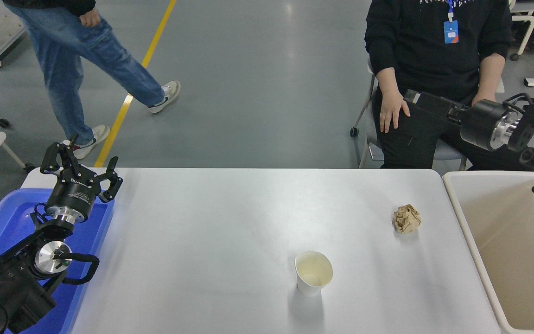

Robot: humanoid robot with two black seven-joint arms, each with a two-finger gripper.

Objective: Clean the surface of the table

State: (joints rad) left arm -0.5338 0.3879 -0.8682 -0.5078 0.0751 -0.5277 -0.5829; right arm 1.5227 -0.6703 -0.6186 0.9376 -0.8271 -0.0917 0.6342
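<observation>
The table surface [211, 241] fills most of the lower view, white and smooth, with 2 bits of litter on it. A white paper cup [313, 272] stands upright near the front edge, a bit right of the middle, open and looking empty. A crumpled ball of brown paper [406, 218] lies closer to the right edge, well apart from the cup.

Just off the table's right edge is a beige bin [489, 241]. Over at the left edge there's a blue tray [3, 222], and the left gripper [81, 166] is parked above its far corner with its fingers spread wide, holding nothing. There's white lettering on the gripper's black body, but it's too small to read.

The right gripper [417, 98] comes in from the right edge, up high past the table's far right corner, pointing left across the lap of a seated person [429, 51]. Honestly I can't tell how its fingers stand, it's black against black clothing. The person wears a blue badge on a lanyard, and 1 hand [393, 109] rests on a thigh just beside the gripper tip.

A 2nd person in jeans [86, 60] is walking across the grey floor at far left, near a yellow floor line [132, 88].
</observation>
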